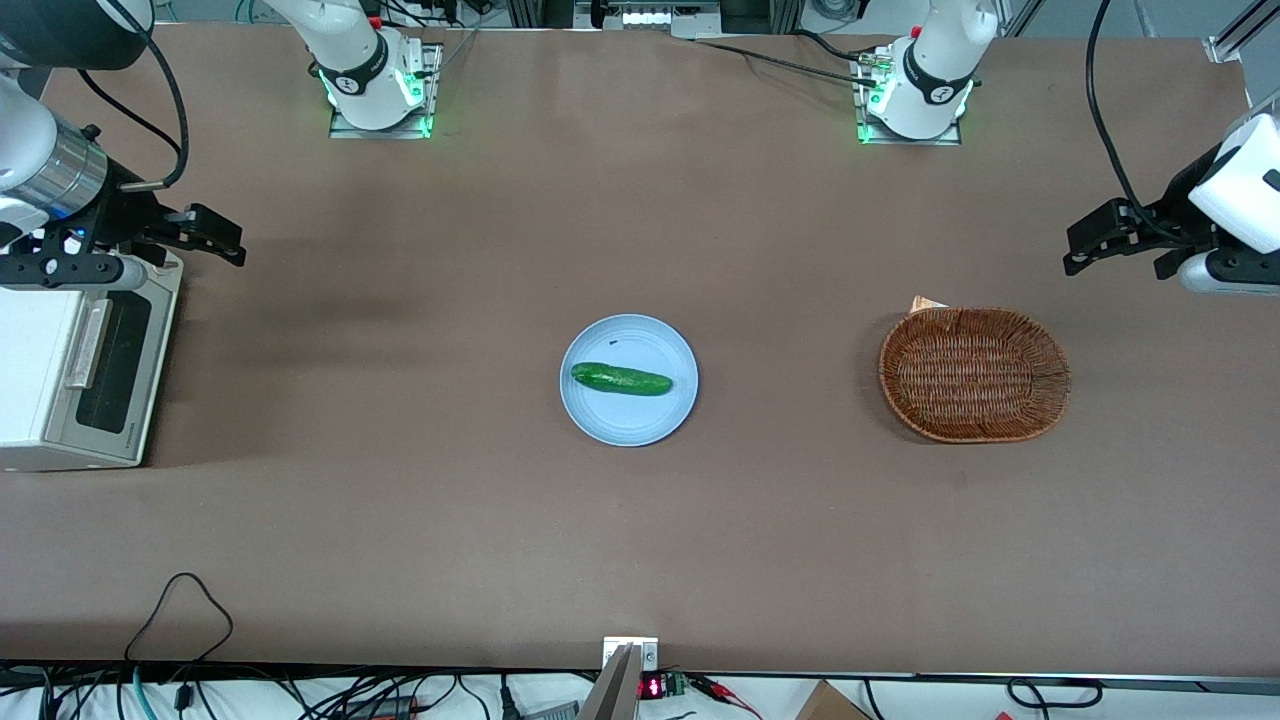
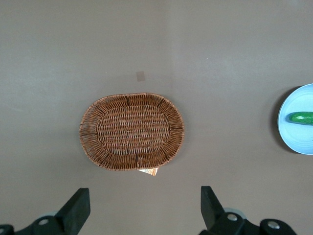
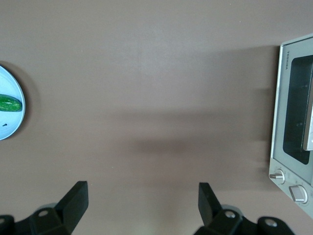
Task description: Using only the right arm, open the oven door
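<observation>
The cream-white oven (image 1: pixel 40 365) stands at the working arm's end of the table. Its silver-grey oven door (image 1: pixel 115 365) is closed, with the dark window and pale bar handle (image 1: pixel 88 345) facing the table's middle. In the right wrist view the oven door (image 3: pixel 292 112) shows with its handle (image 3: pixel 309 125) and two knobs (image 3: pixel 278 176). The right arm (image 1: pixel 45 180) hangs above the oven's corner farthest from the front camera. Its gripper (image 1: pixel 240 243) is open, holds nothing, and is apart from the door. The gripper (image 3: pixel 143 203) has bare table between its fingers.
A light blue plate (image 1: pixel 660 415) with a green cucumber (image 1: pixel 620 379) sits mid-table. A wicker basket (image 1: pixel 975 373) lies toward the parked arm's end, with a small tan scrap at its rim. The plate (image 3: pixel 12 122) also shows in the right wrist view.
</observation>
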{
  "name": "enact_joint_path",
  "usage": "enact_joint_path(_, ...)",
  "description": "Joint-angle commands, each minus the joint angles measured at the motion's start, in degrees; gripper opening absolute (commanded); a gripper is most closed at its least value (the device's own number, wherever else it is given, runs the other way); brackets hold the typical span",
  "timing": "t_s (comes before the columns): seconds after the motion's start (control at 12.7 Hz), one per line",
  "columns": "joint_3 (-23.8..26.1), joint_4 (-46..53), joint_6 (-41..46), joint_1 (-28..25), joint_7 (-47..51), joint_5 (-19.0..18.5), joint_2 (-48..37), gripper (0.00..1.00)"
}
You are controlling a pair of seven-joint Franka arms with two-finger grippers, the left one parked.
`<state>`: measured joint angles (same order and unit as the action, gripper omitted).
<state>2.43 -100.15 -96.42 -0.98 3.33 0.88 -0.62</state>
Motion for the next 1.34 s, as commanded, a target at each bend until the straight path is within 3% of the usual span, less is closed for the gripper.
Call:
enact_joint_path(0.0, -0.1, 1.3, 0.4, 0.2, -0.6, 0.6, 0.4, 1.0)
enact_joint_path(1.26, -0.2, 1.2, 2.2, 0.2, -1.3, 0.5, 0.4, 1.0)
